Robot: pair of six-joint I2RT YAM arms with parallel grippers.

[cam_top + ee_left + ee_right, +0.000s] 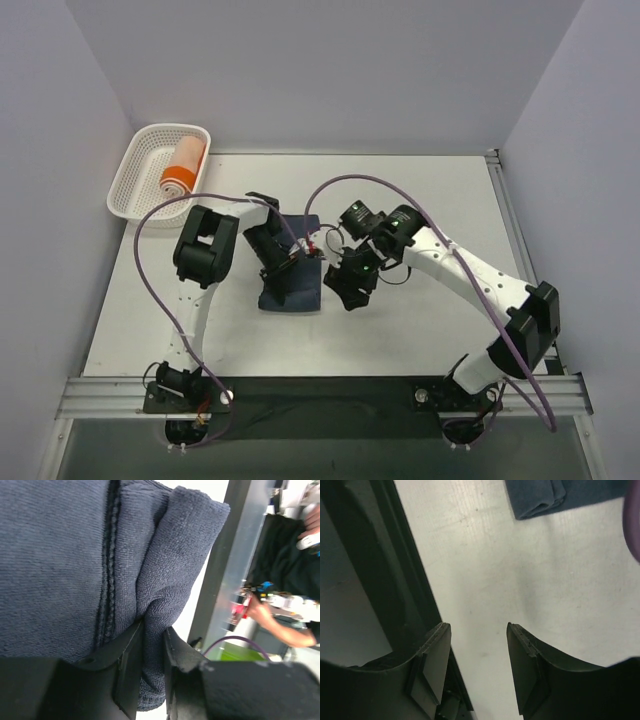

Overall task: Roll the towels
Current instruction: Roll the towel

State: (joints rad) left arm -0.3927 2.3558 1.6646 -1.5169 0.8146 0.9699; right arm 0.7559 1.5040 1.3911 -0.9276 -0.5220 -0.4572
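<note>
A dark navy-blue towel (pixel 298 292) lies partly folded on the white table (pixel 420 330) near the middle. My left gripper (pixel 289 262) is over it, and the left wrist view shows that gripper (pixel 154 630) shut on a thick fold of the navy towel (pixel 60 555). My right gripper (pixel 346 296) hovers just right of the towel, clear of it. In its wrist view the right gripper (pixel 479 627) is open over bare table, with a corner of the navy towel (pixel 542 500) farther off. An orange towel (pixel 183 167) with a white band lies rolled in the basket.
The white lattice basket (pixel 135 165) stands at the back left corner. Purple cables (pixel 150 270) loop over both arms. Grey walls close in three sides, and a metal rail (pixel 330 392) runs along the near edge.
</note>
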